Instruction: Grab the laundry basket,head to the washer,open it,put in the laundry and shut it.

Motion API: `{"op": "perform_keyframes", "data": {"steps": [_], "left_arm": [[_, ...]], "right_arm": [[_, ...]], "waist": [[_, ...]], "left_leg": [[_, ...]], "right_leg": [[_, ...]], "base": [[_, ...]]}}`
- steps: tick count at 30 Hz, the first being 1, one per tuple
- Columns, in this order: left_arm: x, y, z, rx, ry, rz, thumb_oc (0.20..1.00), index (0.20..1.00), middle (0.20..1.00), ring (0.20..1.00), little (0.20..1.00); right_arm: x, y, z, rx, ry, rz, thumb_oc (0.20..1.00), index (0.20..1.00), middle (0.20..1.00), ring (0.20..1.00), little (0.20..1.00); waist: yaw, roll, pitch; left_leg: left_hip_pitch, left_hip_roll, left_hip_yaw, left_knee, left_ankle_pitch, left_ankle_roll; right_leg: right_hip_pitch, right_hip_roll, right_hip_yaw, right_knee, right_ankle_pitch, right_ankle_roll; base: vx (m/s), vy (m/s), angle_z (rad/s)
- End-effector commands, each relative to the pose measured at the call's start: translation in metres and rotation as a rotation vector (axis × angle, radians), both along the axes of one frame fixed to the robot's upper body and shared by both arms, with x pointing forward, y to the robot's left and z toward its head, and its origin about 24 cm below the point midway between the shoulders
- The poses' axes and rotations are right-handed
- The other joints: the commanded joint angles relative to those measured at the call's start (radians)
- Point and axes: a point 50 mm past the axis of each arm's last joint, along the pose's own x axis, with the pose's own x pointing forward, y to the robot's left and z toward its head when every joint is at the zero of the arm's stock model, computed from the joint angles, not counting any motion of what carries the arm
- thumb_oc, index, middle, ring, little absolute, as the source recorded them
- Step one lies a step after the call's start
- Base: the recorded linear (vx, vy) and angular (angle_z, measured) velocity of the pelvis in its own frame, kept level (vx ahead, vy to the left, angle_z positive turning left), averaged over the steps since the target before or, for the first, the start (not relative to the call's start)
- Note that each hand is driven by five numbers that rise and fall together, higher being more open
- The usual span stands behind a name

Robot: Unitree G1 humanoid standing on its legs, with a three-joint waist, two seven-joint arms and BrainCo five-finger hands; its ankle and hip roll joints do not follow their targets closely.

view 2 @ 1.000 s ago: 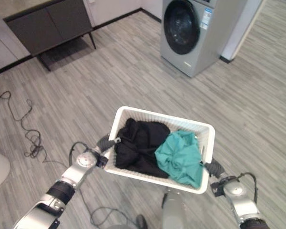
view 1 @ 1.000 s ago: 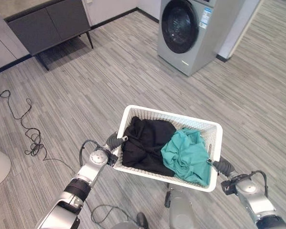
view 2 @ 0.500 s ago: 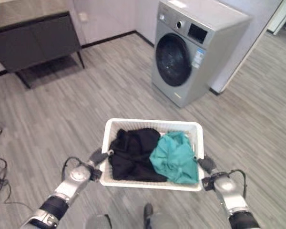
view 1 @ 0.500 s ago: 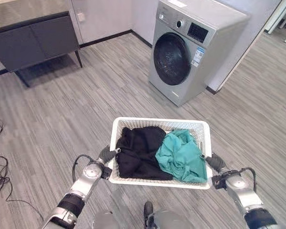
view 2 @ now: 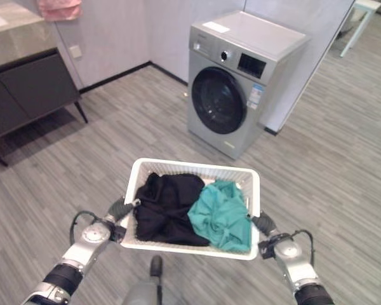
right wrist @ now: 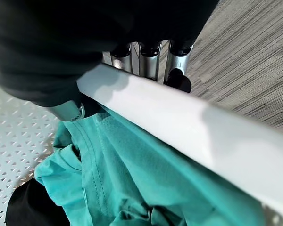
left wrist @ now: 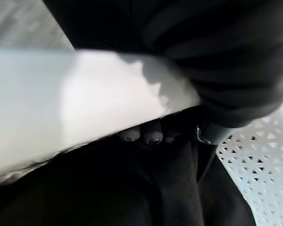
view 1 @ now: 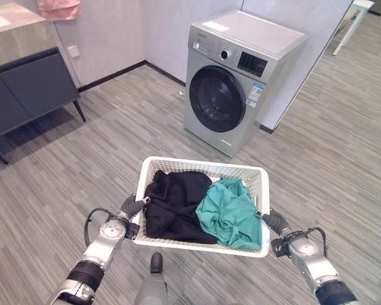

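Observation:
I carry a white perforated laundry basket in front of me, off the floor. In it lie a black garment on the left and a teal garment on the right. My left hand is curled round the basket's left rim, fingertips tucked under it. On the opposite side my right hand is shut on the right rim, fingers hooked over the edge. The grey front-loading washer stands ahead, its round dark door closed.
A dark cabinet on legs stands at the left against the wall, with a pink cloth above it. A white stool leg shows at the far right. Grey plank floor lies between me and the washer.
The camera has moved: the washer now shows fuller and nearer the middle, the cabinet has slid left. Both hands keep their hold on the basket.

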Motion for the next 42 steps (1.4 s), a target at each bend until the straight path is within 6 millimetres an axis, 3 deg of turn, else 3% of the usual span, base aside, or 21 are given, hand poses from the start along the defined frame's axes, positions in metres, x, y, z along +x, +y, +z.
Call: {"op": "perform_keyframes", "data": {"steps": [1, 3, 4, 5, 6, 7, 9, 10, 11, 14, 16, 18, 22, 24, 27, 29, 31, 34, 35, 40, 42], "left_arm": [[0.020, 0.033, 0.050, 0.053, -0.230, 0.093, 0.200, 0.200, 0.200, 0.200, 0.200], [0.024, 0.033, 0.054, 0.071, -0.243, 0.089, 0.200, 0.200, 0.200, 0.200, 0.200], [0.033, 0.032, 0.066, 0.105, -0.271, 0.064, 0.200, 0.200, 0.200, 0.200, 0.200], [0.043, 0.030, 0.076, 0.129, -0.294, 0.050, 0.200, 0.200, 0.200, 0.200, 0.200], [0.043, 0.030, 0.077, 0.129, -0.297, 0.049, 0.200, 0.200, 0.200, 0.200, 0.200], [0.048, 0.033, 0.089, 0.152, -0.324, 0.046, 0.200, 0.200, 0.200, 0.200, 0.200], [0.050, 0.034, 0.092, 0.153, -0.330, 0.046, 0.200, 0.200, 0.200, 0.200, 0.200], [0.049, 0.038, 0.098, 0.148, -0.343, 0.048, 0.200, 0.200, 0.200, 0.200, 0.200], [0.046, 0.041, 0.103, 0.145, -0.361, 0.049, 0.200, 0.200, 0.200, 0.200, 0.200], [0.044, 0.044, 0.105, 0.139, -0.372, 0.056, 0.200, 0.200, 0.200, 0.200, 0.200], [0.044, 0.048, 0.106, 0.132, -0.392, 0.086, 0.200, 0.200, 0.200, 0.200, 0.200], [0.045, 0.047, 0.106, 0.125, -0.401, 0.098, 0.200, 0.200, 0.200, 0.200, 0.200], [0.047, 0.039, 0.099, 0.120, -0.387, 0.083, 0.200, 0.200, 0.200, 0.200, 0.200], [0.047, 0.037, 0.098, 0.111, -0.384, 0.083, 0.200, 0.200, 0.200, 0.200, 0.200], [0.045, 0.034, 0.092, 0.068, -0.371, 0.095, 0.200, 0.200, 0.200, 0.200, 0.200], [0.042, 0.034, 0.087, 0.040, -0.357, 0.111, 0.200, 0.200, 0.200, 0.200, 0.200], [0.038, 0.037, 0.084, 0.022, -0.353, 0.128, 0.200, 0.200, 0.200, 0.200, 0.200], [0.038, 0.036, 0.084, 0.014, -0.354, 0.133, 0.200, 0.200, 0.200, 0.200, 0.200], [0.040, 0.031, 0.086, 0.007, -0.360, 0.120, 0.200, 0.200, 0.200, 0.200, 0.200], [0.045, 0.024, 0.087, 0.009, -0.360, 0.089, 0.200, 0.200, 0.200, 0.200, 0.200], [0.048, 0.023, 0.087, 0.024, -0.353, 0.090, 0.200, 0.200, 0.200, 0.200, 0.200]], "right_arm": [[0.011, -0.060, 0.044, -0.100, -0.164, -0.163, 0.200, 0.200, 0.200, 0.200, 0.200], [0.011, -0.060, 0.043, -0.091, -0.161, -0.176, 0.200, 0.200, 0.200, 0.200, 0.200], [0.011, -0.059, 0.040, -0.083, -0.155, -0.182, 0.200, 0.200, 0.200, 0.200, 0.200], [0.014, -0.057, 0.040, -0.080, -0.148, -0.184, 0.200, 0.200, 0.200, 0.200, 0.200], [0.014, -0.057, 0.040, -0.080, -0.150, -0.185, 0.200, 0.200, 0.200, 0.200, 0.200], [0.022, -0.053, 0.048, -0.085, -0.179, -0.161, 0.200, 0.200, 0.200, 0.200, 0.200], [0.025, -0.051, 0.050, -0.082, -0.189, -0.155, 0.200, 0.200, 0.200, 0.200, 0.200], [0.029, -0.052, 0.054, -0.101, -0.192, -0.144, 0.200, 0.200, 0.200, 0.200, 0.200], [0.029, -0.059, 0.056, -0.135, -0.184, -0.151, 0.200, 0.200, 0.200, 0.200, 0.200], [0.028, -0.063, 0.057, -0.151, -0.178, -0.154, 0.200, 0.200, 0.200, 0.200, 0.200], [0.028, -0.064, 0.055, -0.157, -0.167, -0.154, 0.200, 0.200, 0.200, 0.200, 0.200], [0.026, -0.062, 0.053, -0.151, -0.158, -0.148, 0.200, 0.200, 0.200, 0.200, 0.200], [0.011, -0.066, 0.048, -0.141, -0.138, -0.150, 0.200, 0.200, 0.200, 0.200, 0.200], [0.009, -0.066, 0.049, -0.135, -0.138, -0.147, 0.200, 0.200, 0.200, 0.200, 0.200], [0.007, -0.069, 0.051, -0.133, -0.149, -0.144, 0.200, 0.200, 0.200, 0.200, 0.200], [0.008, -0.071, 0.057, -0.132, -0.165, -0.140, 0.200, 0.200, 0.200, 0.200, 0.200], [0.012, -0.071, 0.066, -0.132, -0.195, -0.124, 0.200, 0.200, 0.200, 0.200, 0.200], [0.015, -0.073, 0.072, -0.138, -0.214, -0.128, 0.200, 0.200, 0.200, 0.200, 0.200], [0.015, -0.076, 0.076, -0.140, -0.228, -0.139, 0.200, 0.200, 0.200, 0.200, 0.200], [0.017, -0.078, 0.082, -0.150, -0.260, -0.148, 0.200, 0.200, 0.200, 0.200, 0.200], [0.020, -0.078, 0.085, -0.152, -0.277, -0.160, 0.200, 0.200, 0.200, 0.200, 0.200]], "waist": [[0.023, 0.057, -0.067], [0.024, 0.050, -0.079], [0.022, 0.036, -0.095], [0.007, 0.035, -0.093], [0.013, 0.035, -0.096], [-0.006, 0.050, -0.077], [-0.005, 0.061, -0.071], [-0.011, 0.079, -0.062], [-0.018, 0.082, -0.054], [-0.027, 0.081, -0.044], [-0.030, 0.077, -0.038], [-0.040, 0.065, -0.033], [-0.052, 0.015, -0.063], [-0.059, 0.014, -0.076], [-0.062, 0.017, -0.094], [-0.056, 0.011, -0.092], [-0.042, -0.005, -0.077], [-0.040, -0.013, -0.067], [-0.039, -0.021, -0.060], [-0.028, -0.030, -0.055], [-0.014, -0.018, -0.054]], "left_leg": [[-0.098, 0.159, -0.040, 0.017, 0.030, -0.098], [-0.106, 0.138, -0.034, 0.059, -0.003, -0.077], [-0.084, 0.088, -0.013, 0.106, -0.060, -0.041], [-0.049, 0.052, 0.017, 0.120, -0.102, -0.001], [-0.055, 0.054, 0.022, 0.118, -0.098, 0.000], [-0.002, 0.041, 0.052, 0.111, -0.134, 0.034], [0.020, 0.041, 0.076, 0.104, -0.144, 0.046], [0.083, 0.033, 0.112, 0.083, -0.170, 0.061], [0.128, 0.022, 0.134, 0.066, -0.195, 0.058], [0.162, 0.026, 0.144, 0.066, -0.229, 0.044], [0.196, 0.045, 0.146, 0.067, -0.265, 0.012], [0.218, 0.046, 0.143, 0.068, -0.280, -0.002], [0.245, 0.038, 0.126, 0.083, -0.310, -0.027], [0.251, 0.055, 0.112, 0.090, -0.315, -0.039], [0.249, 0.120, 0.070, 0.138, -0.269, -0.081], [0.201, 0.178, 0.034, 0.279, -0.174, -0.098], [0.131, 0.201, -0.004, 0.460, -0.087, -0.090], [0.093, 0.232, 0.006, 0.514, -0.047, -0.080], [0.052, 0.265, 0.051, 0.470, -0.046, -0.072], [-0.013, 0.279, 0.139, 0.245, -0.084, -0.076], [-0.039, 0.288, 0.145, 0.082, -0.008, -0.115]], "right_leg": [[-0.070, 0.104, -0.042, 0.093, -0.025, -0.051], [-0.059, 0.084, -0.034, 0.115, -0.031, -0.040], [-0.074, 0.055, -0.026, 0.219, -0.024, -0.013], [-0.149, 0.042, -0.014, 0.400, 0.083, 0.015], [-0.163, 0.043, -0.007, 0.408, 0.083, 0.016], [-0.266, 0.038, -0.012, 0.594, 0.160, 0.043], [-0.308, 0.020, -0.046, 0.645, 0.193, 0.057], [-0.367, -0.059, -0.150, 0.662, 0.198, 0.047], [-0.415, -0.091, -0.216, 0.558, 0.158, 0.025], [-0.419, -0.120, -0.253, 0.403, 0.159, 0.031], [-0.422, -0.189, -0.272, 0.134, 0.237, 0.064], [-0.438, -0.217, -0.245, 0.051, 0.289, 0.086], [-0.417, -0.191, -0.173, 0.068, 0.309, 0.097], [-0.421, -0.167, -0.170, 0.089, 0.297, 0.092], [-0.401, -0.103, -0.203, 0.114, 0.255, 0.062], [-0.348, -0.029, -0.219, 0.091, 0.210, 0.006], [-0.297, 0.027, -0.208, 0.069, 0.170, -0.047], [-0.269, 0.057, -0.207, 0.064, 0.143, -0.071], [-0.249, 0.072, -0.219, 0.059, 0.123, -0.081], [-0.226, 0.070, -0.240, 0.060, 0.090, -0.067], [-0.201, 0.080, -0.241, 0.070, 0.062, -0.050]], "base": [[0.15, 0.105, 0.00], [0.29, 0.208, 0.00], [0.48, 0.429, 0.06], [0.47, 0.426, 0.10], [0.32, 0.416, 0.02], [0.19, 0.284, -0.18], [0.21, 0.276, -0.49], [0.34, 0.259, -0.30], [0.35, 0.254, -0.21], [0.24, -0.051, -1.09], [0.31, -0.227, -0.02], [0.34, -0.213, 0.08], [0.29, -0.187, 0.31], [0.24, -0.233, 0.73], [0.23, -0.289, 0.52], [0.19, -0.346, 0.29], [0.20, -0.392, 0.11], [0.12, -0.192, -0.23], [0.11, -0.113, -0.15], [0.13, 0.010, 0.16], [0.23, 0.144, 0.19]]}}
